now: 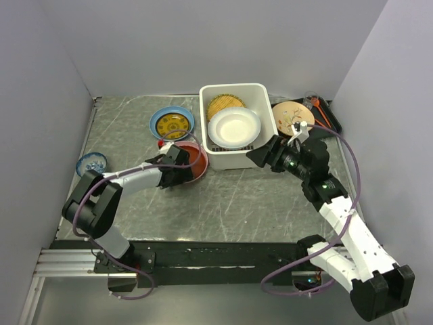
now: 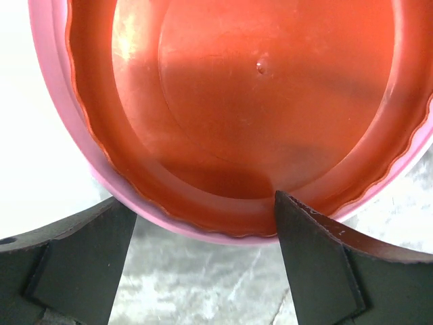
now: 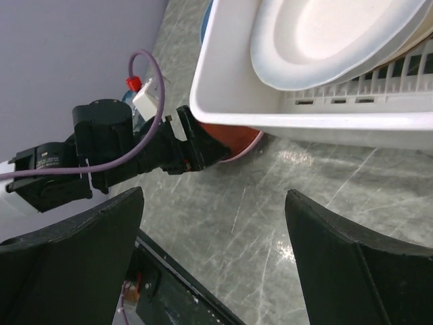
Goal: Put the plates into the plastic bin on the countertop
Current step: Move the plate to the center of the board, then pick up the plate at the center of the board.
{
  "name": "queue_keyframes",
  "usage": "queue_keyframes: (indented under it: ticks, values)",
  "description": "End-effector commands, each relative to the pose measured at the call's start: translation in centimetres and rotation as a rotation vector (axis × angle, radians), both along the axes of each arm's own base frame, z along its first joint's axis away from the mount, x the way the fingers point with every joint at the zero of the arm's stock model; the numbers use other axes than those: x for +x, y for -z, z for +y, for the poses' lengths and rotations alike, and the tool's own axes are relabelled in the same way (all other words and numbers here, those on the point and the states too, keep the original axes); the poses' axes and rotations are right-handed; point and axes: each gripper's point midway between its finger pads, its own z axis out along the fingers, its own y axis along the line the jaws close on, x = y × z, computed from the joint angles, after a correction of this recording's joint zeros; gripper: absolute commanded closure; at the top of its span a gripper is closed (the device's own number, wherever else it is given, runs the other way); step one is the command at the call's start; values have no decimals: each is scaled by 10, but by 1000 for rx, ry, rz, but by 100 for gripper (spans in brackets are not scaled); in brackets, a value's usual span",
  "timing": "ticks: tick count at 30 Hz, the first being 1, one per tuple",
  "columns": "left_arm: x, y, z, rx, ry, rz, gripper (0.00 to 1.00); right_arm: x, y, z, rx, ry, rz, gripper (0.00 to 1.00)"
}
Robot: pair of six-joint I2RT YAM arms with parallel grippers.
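Observation:
The white plastic bin [image 1: 264, 125] stands at the back middle of the countertop [image 1: 243, 203]. It holds a yellow lattice plate [image 1: 225, 103] and a white plate [image 1: 234, 127]. A red plate [image 1: 195, 158] lies on a pink plate [image 2: 54, 115] left of the bin's front. My left gripper [image 1: 177, 167] is open at their near rim, one finger [image 2: 304, 237] over the red plate's [image 2: 257, 101] edge. My right gripper [image 1: 259, 154] is open and empty at the bin's front right corner. A cream branch plate [image 1: 292, 116] lies at the back right. A blue plate [image 1: 172, 123] lies left of the bin.
A flat black tray [image 1: 329, 115] under the cream plate holds orange utensils. A small blue bowl [image 1: 91, 163] sits at the left edge. Grey walls close the left, back and right. In the right wrist view the bin [image 3: 230, 101] is above open countertop [image 3: 270, 223].

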Motion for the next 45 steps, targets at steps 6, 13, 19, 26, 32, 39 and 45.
queue_keyframes:
  ticks: [6, 13, 19, 26, 32, 39, 45]
  values:
    - [-76, 18, -2, 10, 28, 171, 11, -21, 22, 29, -43, -98, 9, 8]
    - [-103, 5, 7, -28, 29, 164, 11, -29, 39, 44, -49, -134, 45, 9]
    - [-120, -14, 11, -78, 47, 142, 12, -40, 67, 73, -52, -189, 104, 9]
    - [-98, -85, 22, -145, -32, -106, 7, -48, 88, 112, -96, -224, 131, 12]
    - [-63, -117, 26, -125, -90, -266, 13, -47, 103, 139, -96, -258, 155, 16]
    - [-26, -101, 22, -33, -65, -232, 23, -42, 123, 160, -84, -292, 190, 20]
    - [-10, -82, 43, 26, -96, -192, 24, -40, 125, 164, -93, -295, 193, 20]
